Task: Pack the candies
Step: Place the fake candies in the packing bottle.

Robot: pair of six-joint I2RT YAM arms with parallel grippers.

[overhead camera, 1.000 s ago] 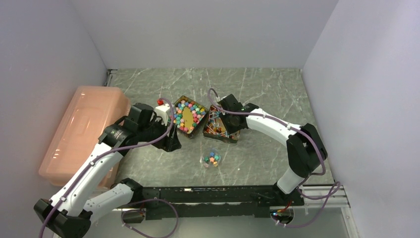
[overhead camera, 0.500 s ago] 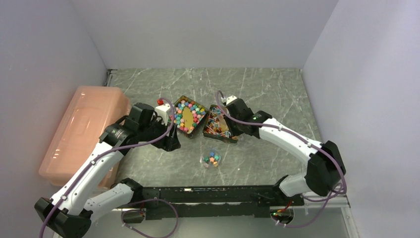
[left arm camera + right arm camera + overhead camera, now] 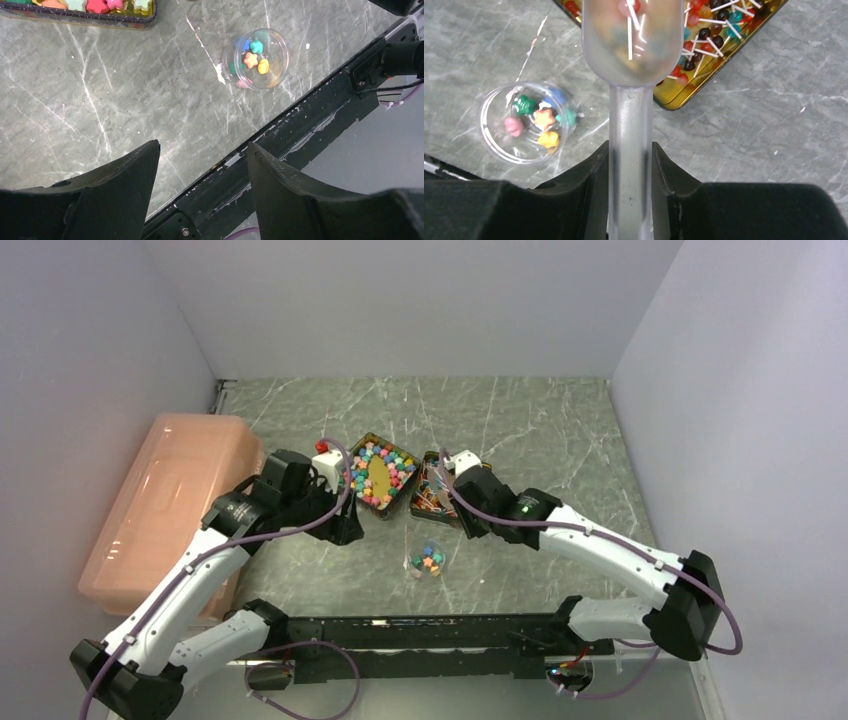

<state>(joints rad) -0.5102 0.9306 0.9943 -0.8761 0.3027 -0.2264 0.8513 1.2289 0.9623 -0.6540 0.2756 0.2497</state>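
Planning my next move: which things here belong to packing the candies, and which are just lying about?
In the job: star candies, lollipops, scoop in the right gripper, clear jar.
Lying about: pink plastic box, untouched.

The candies [image 3: 400, 462] are in three lots. The biggest is a heap of little star-shaped sweets, pink, blue, green, yellow and orange, packed in a gold tin [image 3: 75, 16] well ahead of the left claw [image 3: 202, 155]. Small round balls [image 3: 719, 31] on thin white sticks, red, black and teal, fill a second tin [image 3: 676, 97] just ahead of the right claw [image 3: 630, 161]. A few of these lie in the clear scoop [image 3: 631, 45] which that claw grips by the handle. A handful of stars lies loose in a clear round jar [image 3: 499, 145] on the surface [image 3: 749, 130], just left of the right claw.
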